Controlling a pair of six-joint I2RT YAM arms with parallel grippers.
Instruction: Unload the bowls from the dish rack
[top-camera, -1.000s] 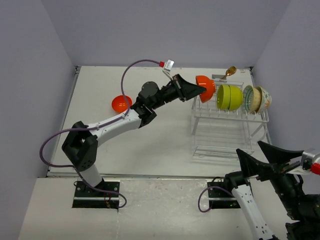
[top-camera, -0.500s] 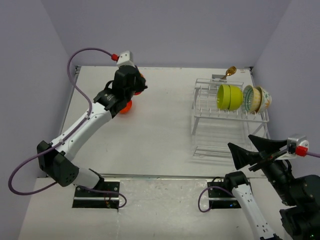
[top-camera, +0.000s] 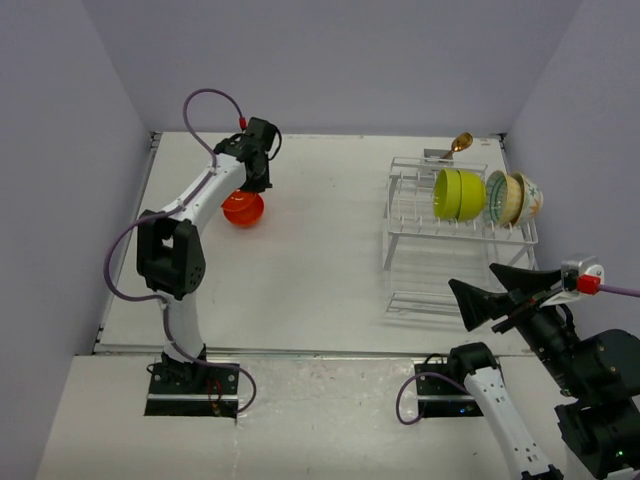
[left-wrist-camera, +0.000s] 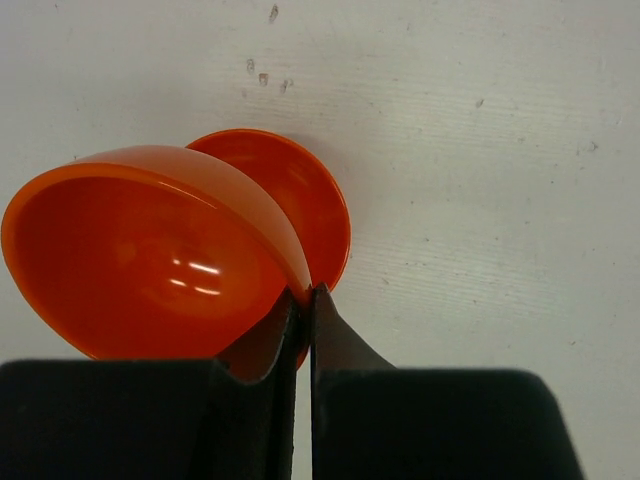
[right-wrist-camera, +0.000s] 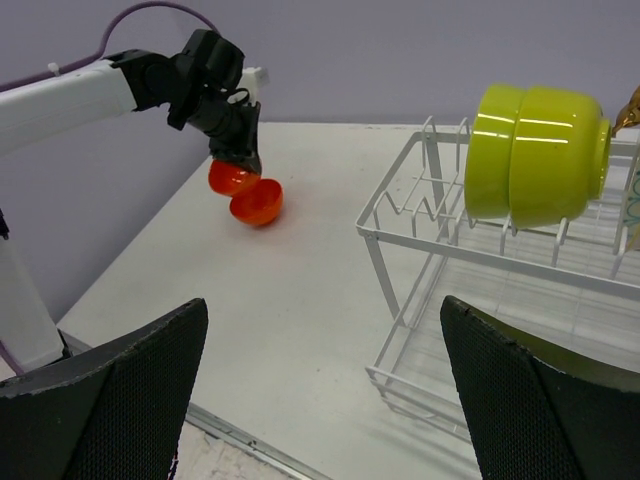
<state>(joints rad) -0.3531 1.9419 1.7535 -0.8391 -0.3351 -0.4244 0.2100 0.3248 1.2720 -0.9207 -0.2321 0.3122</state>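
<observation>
- The left end effector (left-wrist-camera: 305, 300) is clenched on the rim of the held orange bowl (left-wrist-camera: 140, 250). The bowl is tilted, and its opening faces the wrist cam.
- The held bowl is at the far left of the desk (top-camera: 320, 250), well apart from the dish rack (top-camera: 455, 250). It is just beside the 2nd orange bowl (left-wrist-camera: 305, 195), which sits on the desk with its opening up. I cannot tell if they touch.
- The lime-green bowls (top-camera: 458, 193) stand on edge in the rack's upper tier. Their axis is horizontal along the rack's long side, openings twd the left end.
- The cream floral bowls (top-camera: 513, 198) stand on edge just right of the lime ones. I cannot tell which way they open.
- Vs 1.0 s ago: the held bowl was then at the rack's left end and is now across the desk. Vs 0.5 s ago: the left end effector is now lower, next to the 2nd bowl. The lime and cream bowls did not move.
- Count: 2 orange, 2 lime (nested), approx. 2 cream, 1 rack, 1 gold spoon (top-camera: 461, 142) at the rack's far side.
- The right end effector (top-camera: 492, 290) is released with fingers wide and holds nothing, at the near edge in front of the rack.
</observation>
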